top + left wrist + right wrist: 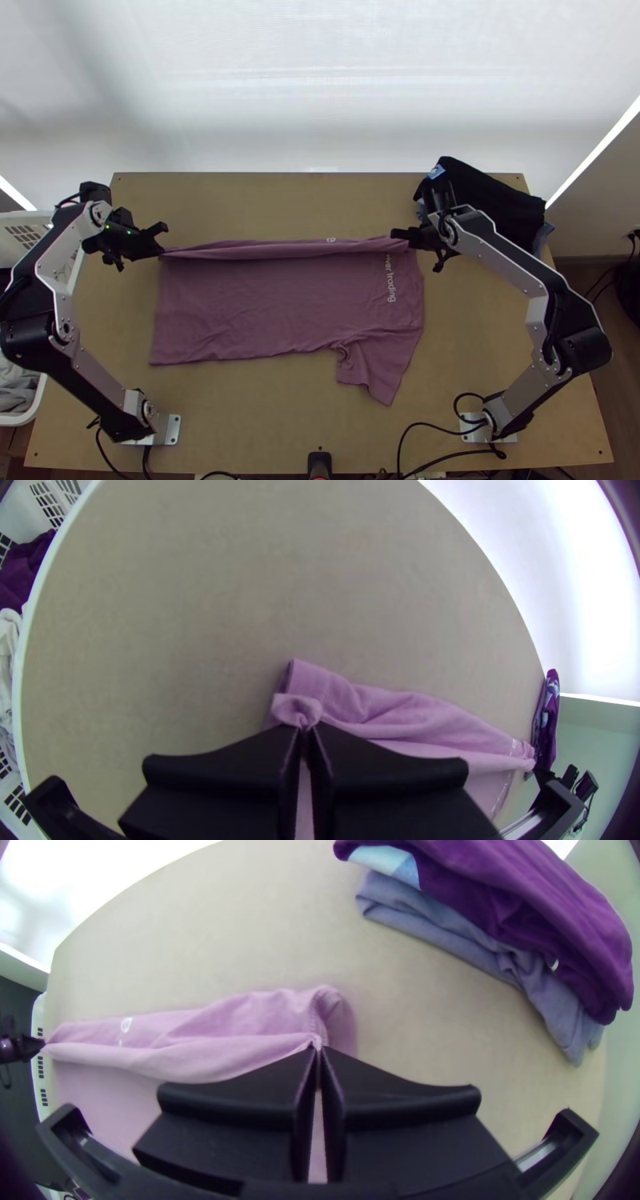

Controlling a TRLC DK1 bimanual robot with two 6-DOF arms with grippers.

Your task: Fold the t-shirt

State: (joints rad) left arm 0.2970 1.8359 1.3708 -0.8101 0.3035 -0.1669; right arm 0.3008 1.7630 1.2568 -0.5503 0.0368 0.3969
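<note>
Left gripper [305, 728] clenched on the t-shirt [240, 296] at its hem end, well apart from the stack of clothes [496, 200]; right gripper [319, 1050] pinched shut on the shoulder end, nearer that same stack. Between them they hold the long far side of the shirt, the side level with the stack's near part.

I judge this to be an early lengthwise fold, with that side being turned in over the body. What it calls for next, I'd say, is both grippers moving together toward the robot, away from the stack, then laying the strip down flat and letting go. If one end leads, the fold will probably skew. The near side looks to be left for a later fold.

As for the shirt, it is mauve and lies left of the stack and nearer the robot, mostly spread, with a narrow band doubled along the held side. The band cuts across the white lettering [390, 278]. One sleeve [376, 364] sticks out toward the robot, at the end nearer the stack, a little rumpled where it meets the body. Cloth puckers into a small loop at the left fingertips.
</note>
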